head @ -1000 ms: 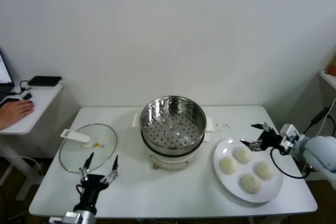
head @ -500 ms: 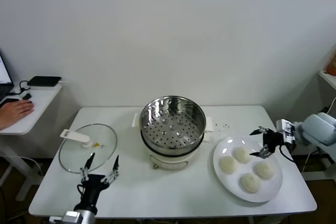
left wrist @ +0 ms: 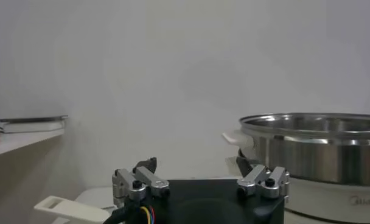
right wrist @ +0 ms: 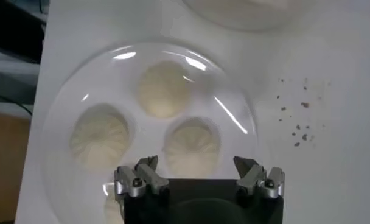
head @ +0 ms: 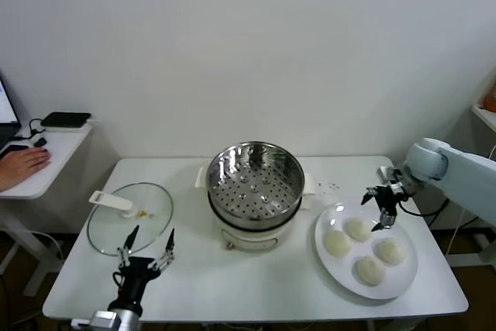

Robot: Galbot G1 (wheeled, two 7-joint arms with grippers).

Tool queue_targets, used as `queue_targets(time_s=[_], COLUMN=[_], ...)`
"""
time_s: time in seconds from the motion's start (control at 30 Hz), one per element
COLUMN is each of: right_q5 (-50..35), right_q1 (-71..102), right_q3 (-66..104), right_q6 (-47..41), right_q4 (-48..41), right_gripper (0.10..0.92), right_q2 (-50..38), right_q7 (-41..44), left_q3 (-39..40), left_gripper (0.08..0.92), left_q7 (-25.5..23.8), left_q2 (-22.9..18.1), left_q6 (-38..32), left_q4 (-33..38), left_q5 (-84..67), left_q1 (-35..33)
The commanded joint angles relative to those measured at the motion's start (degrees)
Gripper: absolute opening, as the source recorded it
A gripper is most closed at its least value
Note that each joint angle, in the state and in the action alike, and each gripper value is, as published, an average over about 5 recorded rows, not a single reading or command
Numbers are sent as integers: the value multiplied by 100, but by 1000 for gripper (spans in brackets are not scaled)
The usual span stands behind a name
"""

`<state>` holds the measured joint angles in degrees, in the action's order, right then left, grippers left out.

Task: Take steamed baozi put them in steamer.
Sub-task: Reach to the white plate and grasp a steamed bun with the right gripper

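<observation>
- right gripper [head: 381, 207] spread wide above plate [head: 332, 215] rim at 12 o'clock, lining up on nearest baozi [head: 357, 228]
- steamer [head: 255, 179] empty, waiting
- left gripper [head: 147, 247] spread, parked by glass lid [head: 108, 226]

A lab or office test room: bare white wall [head: 248, 52]; white table [head: 256, 288]; side desk [head: 46, 164] with laptop [head: 8, 118].

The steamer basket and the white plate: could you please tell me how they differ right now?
The steamer basket is deep, shiny perforated steel; the white plate is flat and plain. The steamer basket is empty; the white plate carries four baozi. The steamer basket sits on a white cooker base; the plate lies directly on the table. Both are round.
</observation>
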<state>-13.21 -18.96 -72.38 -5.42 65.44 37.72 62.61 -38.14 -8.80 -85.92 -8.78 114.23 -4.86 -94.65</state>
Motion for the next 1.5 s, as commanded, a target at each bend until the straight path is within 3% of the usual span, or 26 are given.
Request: queue_targets(time_s=[0.03, 1.5], right_q5=[141, 641], right_q1=[-380, 876], right_q3=[-558, 368], right_q6=[95, -14], right_q4=[-497, -693], right_gripper=[823, 812], right_q2=[520, 654], right_q7=[203, 12], left_q3=[-11, -30], left_gripper=[823, 823], left_q7=[-15, -6], left_q2=[9, -3], left_q6=[65, 85], left_q4=[23, 27], left_q5=[-1, -12], left_q1=[7, -12])
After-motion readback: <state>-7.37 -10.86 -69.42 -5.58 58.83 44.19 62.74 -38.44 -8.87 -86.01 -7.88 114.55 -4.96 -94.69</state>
